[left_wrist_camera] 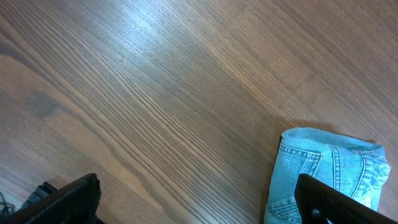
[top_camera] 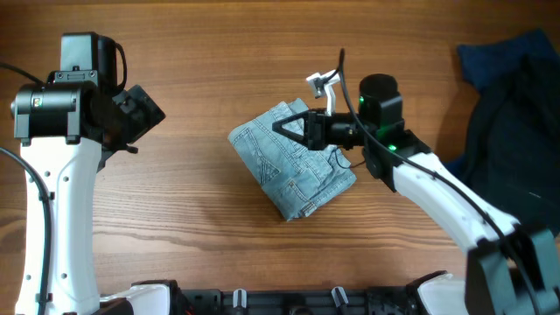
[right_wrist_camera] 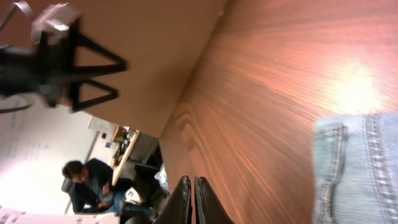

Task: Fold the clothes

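Note:
The clothes (top_camera: 293, 166) are light blue denim shorts, folded into a compact bundle in the middle of the wooden table. My right gripper (top_camera: 280, 129) hovers over the bundle's far edge with its fingers pressed together and nothing between them. In the right wrist view that gripper (right_wrist_camera: 193, 200) is shut, and the denim (right_wrist_camera: 357, 168) lies off to its right. My left gripper (top_camera: 150, 114) stays far left of the bundle and is open. In the left wrist view its gripper (left_wrist_camera: 199, 208) spans bare wood, with the denim (left_wrist_camera: 329, 163) behind its right finger (left_wrist_camera: 339, 200).
A pile of dark navy fabric (top_camera: 516, 96) fills the table's far right corner. The right arm (top_camera: 455, 201) reaches in diagonally from the lower right. The left arm's white column (top_camera: 52, 219) stands along the left edge.

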### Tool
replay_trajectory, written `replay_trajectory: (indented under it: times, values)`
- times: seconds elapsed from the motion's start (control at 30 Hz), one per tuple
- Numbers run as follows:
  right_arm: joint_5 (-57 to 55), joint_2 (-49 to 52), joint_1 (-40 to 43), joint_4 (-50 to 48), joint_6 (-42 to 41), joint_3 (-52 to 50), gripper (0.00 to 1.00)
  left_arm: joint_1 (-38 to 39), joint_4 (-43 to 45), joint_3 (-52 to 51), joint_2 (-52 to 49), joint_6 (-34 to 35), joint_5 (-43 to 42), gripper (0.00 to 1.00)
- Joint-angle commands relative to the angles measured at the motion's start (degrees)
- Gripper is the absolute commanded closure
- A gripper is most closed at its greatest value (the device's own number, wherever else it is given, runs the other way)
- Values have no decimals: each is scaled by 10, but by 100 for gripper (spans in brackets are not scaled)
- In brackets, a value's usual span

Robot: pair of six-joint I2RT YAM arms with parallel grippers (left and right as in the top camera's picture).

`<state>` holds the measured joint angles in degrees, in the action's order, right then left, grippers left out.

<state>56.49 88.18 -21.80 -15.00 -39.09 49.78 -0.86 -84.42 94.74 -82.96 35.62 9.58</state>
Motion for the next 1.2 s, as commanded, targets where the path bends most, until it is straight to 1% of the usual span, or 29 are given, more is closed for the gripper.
replay_trajectory:
  times: [0.0,0.17,0.23,0.37,0.57,0.63,0.73,0.87,1.07,1.17]
  values:
    - [-11,88,-2,-28,-20,35,96,-3,2,0,-4,-7,1,0]
    - [29,210,-17,-30,-14,117,96,-3,8,0,-4,-7,1,0]
    - [22,247,-23,-30,-14,131,96,-3,8,0,-4,-7,1,0]
    - [-2,316,-24,-24,-14,132,96,-3,5,0,-4,-7,1,0]
    - [-5,426,-23,-2,-12,132,96,-3,2,0,-4,-7,1,0]
    - [-5,433,-23,5,-13,132,96,-3,-2,0,-4,-7,1,0]
    - [15,415,-23,5,-9,132,96,-3,-7,0,-4,-7,2,0]
    - [31,356,-23,11,-4,132,96,-3,-7,0,-4,-7,2,0]
    - [32,190,-26,75,10,132,96,-3,-7,0,-4,-7,2,0]
    - [31,120,-40,127,40,132,96,-3,-7,0,-4,-7,2,0]
